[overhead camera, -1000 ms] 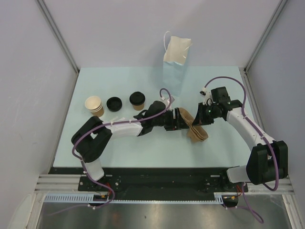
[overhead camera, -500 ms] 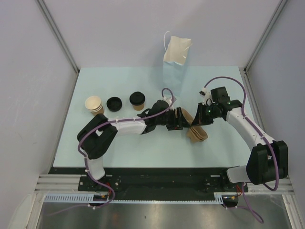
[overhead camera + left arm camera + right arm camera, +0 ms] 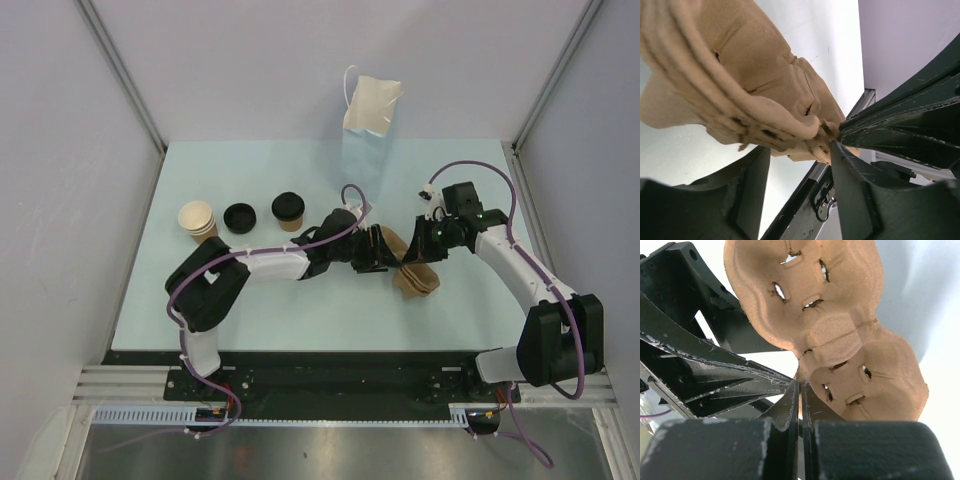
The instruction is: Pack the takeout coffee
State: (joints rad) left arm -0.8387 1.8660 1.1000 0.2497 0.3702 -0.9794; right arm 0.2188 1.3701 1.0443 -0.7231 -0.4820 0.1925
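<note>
cup carrier [image 3: 418, 275] held, takeout coffee [image 3: 288, 209] off to its left

right gripper [image 3: 801, 387] clenched on the carrier's rim. left gripper [image 3: 378, 250]: fingers spread, carrier rim at their tips; can't tell if they grip. coffee upright on the table [image 3: 250, 300], left of the carrier, clear of both grippers.

Fixed camera looks down from behind; both close wrist cameras share the carrier [image 3: 840, 340].
</note>
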